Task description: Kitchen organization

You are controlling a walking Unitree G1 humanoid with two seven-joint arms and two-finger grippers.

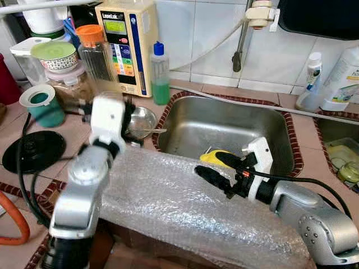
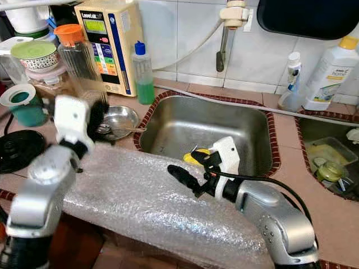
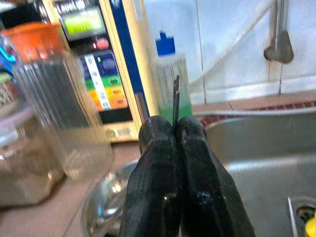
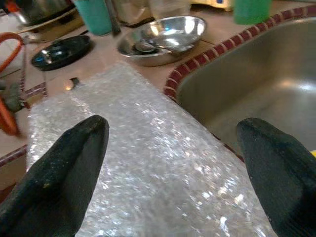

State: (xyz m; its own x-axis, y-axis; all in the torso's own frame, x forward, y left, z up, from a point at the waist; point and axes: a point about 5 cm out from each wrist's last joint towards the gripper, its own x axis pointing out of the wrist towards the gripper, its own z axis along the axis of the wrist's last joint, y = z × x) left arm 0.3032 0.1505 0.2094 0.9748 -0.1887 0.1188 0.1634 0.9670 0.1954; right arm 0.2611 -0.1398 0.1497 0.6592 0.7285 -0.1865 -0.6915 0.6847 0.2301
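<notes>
A sheet of bubble wrap (image 1: 168,196) lies draped over the counter's front edge, beside the steel sink (image 1: 224,120). My right gripper (image 1: 217,167) hovers just above it near the sink's front rim. It is open, its black fingers (image 4: 64,173) spread wide with nothing between them. A yellow sponge (image 1: 208,157) lies in the sink behind it. My left gripper (image 3: 175,126) is raised over a steel bowl (image 1: 143,120) holding a spoon. It is shut, and a thin metal piece (image 3: 176,98) stands up from between its tips.
Along the back stand an orange-lidded jar (image 1: 95,53), a water ioniser (image 1: 126,39) and a green soap bottle (image 1: 160,73). A teal cup (image 1: 42,106) and a black disc (image 1: 33,151) sit at the left. At the right are cleaning bottles (image 1: 311,84) and a second basin (image 1: 342,157).
</notes>
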